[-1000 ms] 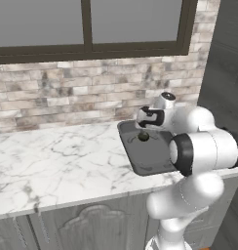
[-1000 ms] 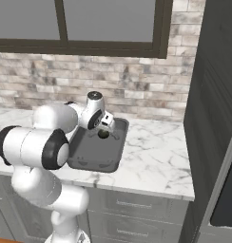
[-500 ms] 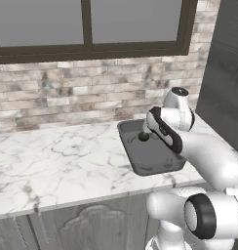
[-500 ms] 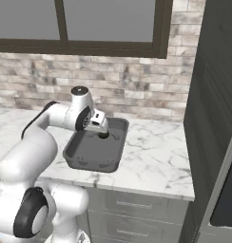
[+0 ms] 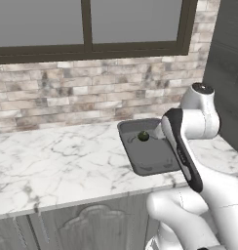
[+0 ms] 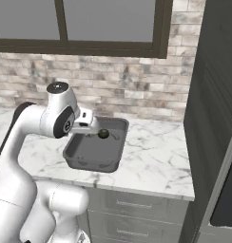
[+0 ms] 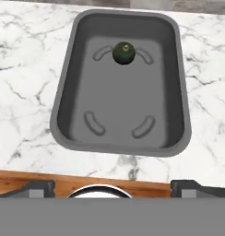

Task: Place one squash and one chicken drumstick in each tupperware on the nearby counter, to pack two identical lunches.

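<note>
A dark grey rectangular tupperware (image 7: 63, 92) sits on the white marble counter (image 7: 22, 69) near its front edge. One round dark green squash (image 7: 124, 53) lies inside it, near the short end furthest from the counter's front edge. My gripper (image 7: 115, 188) hovers above the near rim, open, fingertips wide apart, holding nothing. In the right base view the gripper (image 6: 91, 128) hangs over the left end of the tupperware (image 6: 89, 163), beside the squash (image 6: 103, 134). From the left base view the squash (image 5: 143, 136) rests in the tupperware (image 5: 140, 168), not hidden by my arm. The chicken drumstick is out of view.
A brick wall (image 5: 67, 102) with a dark-framed window runs behind the counter (image 5: 67, 166). A tall dark cabinet (image 6: 213, 95) closes off the counter's right end. Grey panelled cabinet fronts (image 6: 137, 209) lie below. Bare marble stretches left of the tupperware.
The arm has swung up and back, lifting the hand away from just above the tupperware. The squash stays in the tupperware. The jaws remain open.
</note>
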